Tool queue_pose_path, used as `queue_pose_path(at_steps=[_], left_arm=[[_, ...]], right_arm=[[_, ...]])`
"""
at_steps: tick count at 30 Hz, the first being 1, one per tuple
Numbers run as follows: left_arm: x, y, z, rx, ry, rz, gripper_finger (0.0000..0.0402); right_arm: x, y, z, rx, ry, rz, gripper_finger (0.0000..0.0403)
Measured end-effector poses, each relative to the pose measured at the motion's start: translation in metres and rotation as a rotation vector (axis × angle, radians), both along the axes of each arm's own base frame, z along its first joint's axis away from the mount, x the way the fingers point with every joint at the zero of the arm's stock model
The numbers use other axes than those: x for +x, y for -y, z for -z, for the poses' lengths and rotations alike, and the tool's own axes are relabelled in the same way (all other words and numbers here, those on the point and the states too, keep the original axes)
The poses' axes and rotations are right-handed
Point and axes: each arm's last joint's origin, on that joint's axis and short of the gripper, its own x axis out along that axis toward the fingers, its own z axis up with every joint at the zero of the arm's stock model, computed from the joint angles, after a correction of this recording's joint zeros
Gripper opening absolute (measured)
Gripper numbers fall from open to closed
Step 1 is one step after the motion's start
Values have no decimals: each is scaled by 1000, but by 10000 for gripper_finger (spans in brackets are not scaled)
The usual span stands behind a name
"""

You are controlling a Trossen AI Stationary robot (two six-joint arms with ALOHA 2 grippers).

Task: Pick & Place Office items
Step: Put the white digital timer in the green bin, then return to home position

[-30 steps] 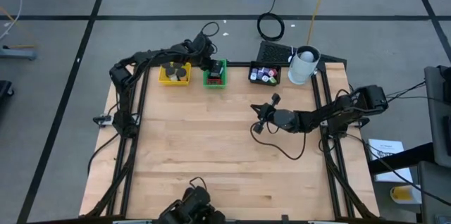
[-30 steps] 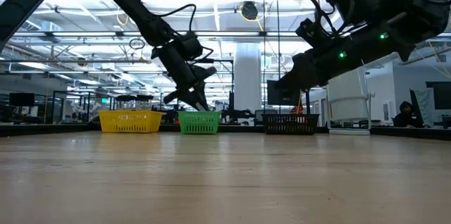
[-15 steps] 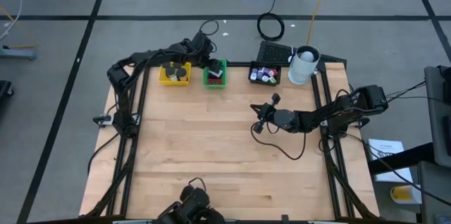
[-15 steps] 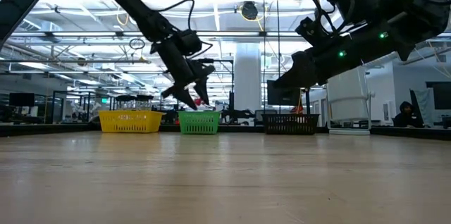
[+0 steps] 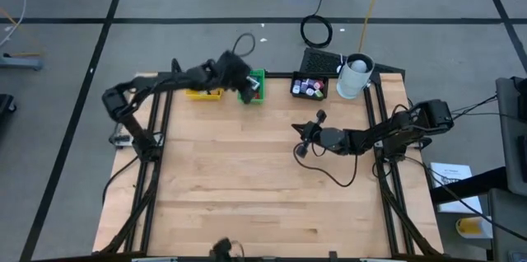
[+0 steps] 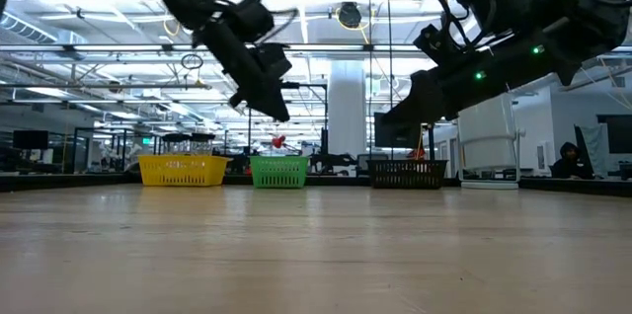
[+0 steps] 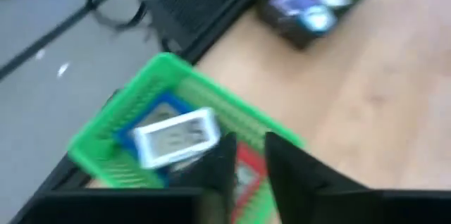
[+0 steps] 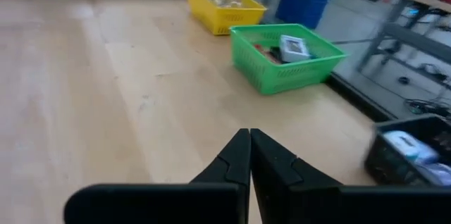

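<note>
My left gripper (image 5: 244,81) (image 6: 279,112) hangs above the green tray (image 5: 255,91) (image 7: 169,65), fingers narrowly open and holding nothing (image 7: 250,160). Inside that tray lie a white-framed flat piece on top of a blue-framed one (image 7: 176,136) (image 8: 291,46) and a red flat piece (image 7: 246,176). The left arm covers most of the yellow tray (image 5: 204,94) (image 8: 222,5). Small purple, blue and green bits fill the black tray (image 5: 309,87) (image 7: 310,5). My right gripper (image 5: 303,138) (image 8: 249,150) waits shut above bare wood, right of the table's middle.
The three trays stand in a row along the table's far edge (image 6: 279,171). A white cup (image 5: 356,77) stands at the far right corner beside the black tray. A black cable (image 5: 329,175) loops under the right arm. Bare wood (image 5: 247,188) spreads across the middle and near side.
My left gripper has risen out of the green tray and now hangs well above its rim. The left arm's elbow has swung out toward the table's left edge. The right arm has kept still.
</note>
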Motion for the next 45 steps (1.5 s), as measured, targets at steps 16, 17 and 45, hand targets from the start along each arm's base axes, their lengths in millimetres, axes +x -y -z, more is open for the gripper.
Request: queue_pose_path(at_steps=[16,17,45], left_arm=[[-53,113,32,250,477,381,9],[-57,117,32,257,478,391,10],[-168,164,62,388,722,362,3]], right_arm=[[-40,45,-34,180,-120,-325,0],[-46,46,-38,184,-123,-339,0],[-163,28,-24,67,259,-332,0]])
